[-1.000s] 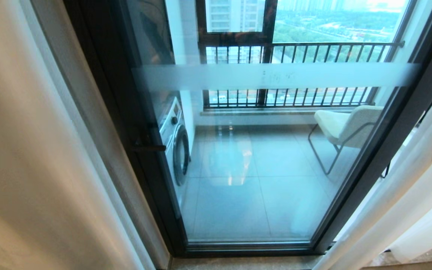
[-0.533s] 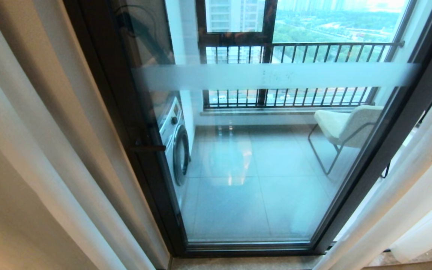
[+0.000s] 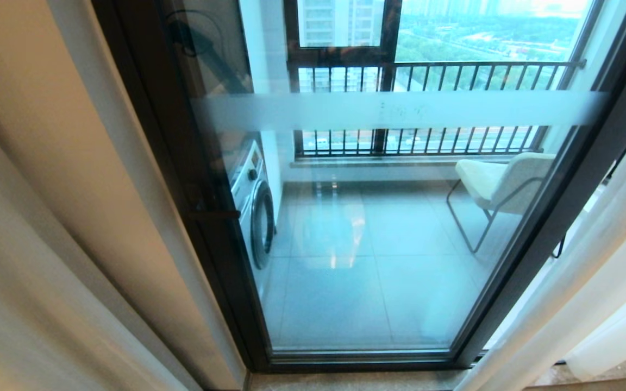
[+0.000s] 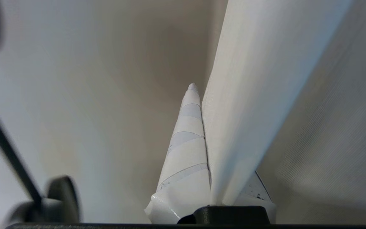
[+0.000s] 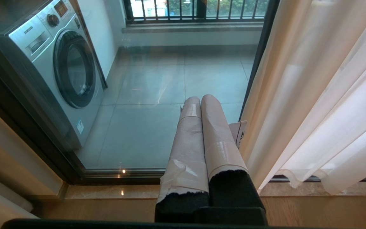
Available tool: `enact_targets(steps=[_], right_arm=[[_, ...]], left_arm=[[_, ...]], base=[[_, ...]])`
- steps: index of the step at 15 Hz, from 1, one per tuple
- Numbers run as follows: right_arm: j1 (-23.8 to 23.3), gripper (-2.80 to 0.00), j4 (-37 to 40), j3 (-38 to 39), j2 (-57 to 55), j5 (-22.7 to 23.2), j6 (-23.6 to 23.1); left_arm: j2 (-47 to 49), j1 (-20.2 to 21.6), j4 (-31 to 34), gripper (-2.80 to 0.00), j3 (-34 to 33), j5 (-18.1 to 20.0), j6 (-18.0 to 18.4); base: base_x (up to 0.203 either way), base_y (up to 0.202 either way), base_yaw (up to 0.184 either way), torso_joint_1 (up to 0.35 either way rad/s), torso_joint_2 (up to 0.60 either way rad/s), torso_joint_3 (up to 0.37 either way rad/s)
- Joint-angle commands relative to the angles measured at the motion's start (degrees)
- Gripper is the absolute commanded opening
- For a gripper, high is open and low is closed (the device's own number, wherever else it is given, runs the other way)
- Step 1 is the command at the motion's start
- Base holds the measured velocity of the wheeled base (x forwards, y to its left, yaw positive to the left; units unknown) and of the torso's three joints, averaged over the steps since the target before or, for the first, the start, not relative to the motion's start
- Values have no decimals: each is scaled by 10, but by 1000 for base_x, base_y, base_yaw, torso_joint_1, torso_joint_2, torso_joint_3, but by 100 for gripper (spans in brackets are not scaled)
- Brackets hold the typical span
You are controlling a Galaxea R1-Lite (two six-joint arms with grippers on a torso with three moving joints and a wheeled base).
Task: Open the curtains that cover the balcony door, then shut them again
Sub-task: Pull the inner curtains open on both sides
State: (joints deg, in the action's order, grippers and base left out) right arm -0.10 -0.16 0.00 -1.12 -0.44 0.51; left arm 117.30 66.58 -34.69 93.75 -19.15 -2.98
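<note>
Balcony door (image 3: 378, 228): tall glass panel in dark frame, frosted band across upper part; uncovered in the middle of the head view; taken as landmark
Curtains (image 3: 47, 228): sheer cream panels; one drawn to the left of the door, another (image 3: 595, 282) hanging to its right, wavy hem near the sill
Left gripper (image 4: 202, 95): taped fingers (image 4: 186, 152) clamped on a fold of the left curtain; left of the door, outside the head view
Right gripper (image 5: 202, 101): taped fingers pressed together, nothing held; low before the door's sill, beside the right curtain
Washing machine (image 5: 59, 70): behind the glass, at the door's left edge
Chair (image 3: 500, 182): behind the glass, toward the door's right edge
Railing (image 3: 427, 108): black bars, beyond the door
</note>
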Motion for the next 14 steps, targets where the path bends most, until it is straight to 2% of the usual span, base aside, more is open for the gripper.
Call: enact_targets(steps=[1, 8, 14], right_arm=[[0, -280, 0, 0, 0, 0, -1], [0, -280, 0, 0, 5, 0, 0], [0, -280, 0, 0, 10, 0, 0]], left_arm=[[-21, -29, 1, -280, 2, -1, -7], [-98, -163, 11, -280, -1, -3, -9], [-177, -207, 69, -280, -52, 0, -11]], base=[[0, 0, 0, 0, 0, 0], [0, 0, 0, 0, 0, 0], [0, 0, 0, 0, 0, 0]])
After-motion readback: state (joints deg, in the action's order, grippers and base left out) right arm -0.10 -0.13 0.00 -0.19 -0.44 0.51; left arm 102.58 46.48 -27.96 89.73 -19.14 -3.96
